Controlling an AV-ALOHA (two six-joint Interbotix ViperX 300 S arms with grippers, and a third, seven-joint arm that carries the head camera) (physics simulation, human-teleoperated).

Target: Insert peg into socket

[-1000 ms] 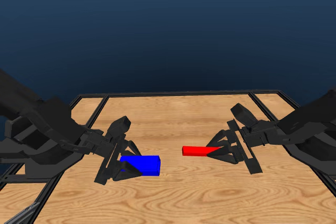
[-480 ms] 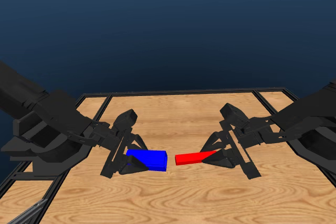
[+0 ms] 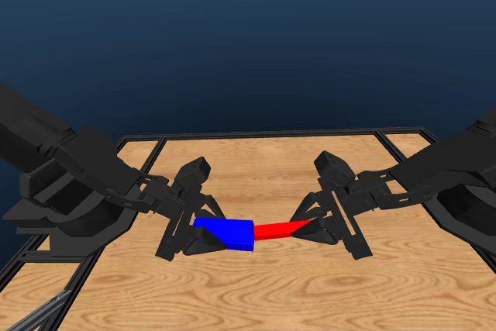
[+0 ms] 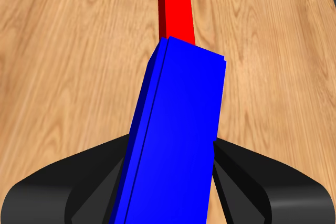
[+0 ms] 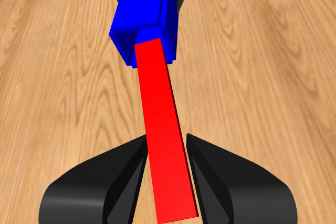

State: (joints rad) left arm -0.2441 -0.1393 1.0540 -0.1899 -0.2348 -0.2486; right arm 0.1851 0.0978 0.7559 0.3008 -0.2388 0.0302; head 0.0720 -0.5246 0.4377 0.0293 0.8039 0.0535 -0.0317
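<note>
closed up since the earlier head frames: gap between blue and red gone, both arms drawn in toward mid-frame, camera view shifted a little as well. now meeting just below centre of the head picture, above the table (image 3: 310, 300). socket (image 3: 227, 232) pinched in the left gripper (image 3: 203, 232), jaws pressed against its two long sides, as seen at the lower corners of the left wrist view around the block (image 4: 176, 140); gripped at the rear end, probably to leave the open mouth free and pointed at the other arm. peg (image 3: 280, 230) pinched in the right gripper (image 3: 314, 227), jaws squeezed on the rear stretch of the bar (image 5: 164, 135), leaving the front stretch bare for entry. red tip at the blue mouth in the right wrist view, seemingly just inside the hollow end (image 5: 144, 38); depth hard to tell. bar slightly skewed against the block's long axis in both wrist views, red showing past the far edge (image 4: 176, 9) off-centre. judged as start of insertion, most of the peg outside. likely need: straighten the two axes, then push together; risk of jamming on the socket rim if pushed while tilted.
</note>
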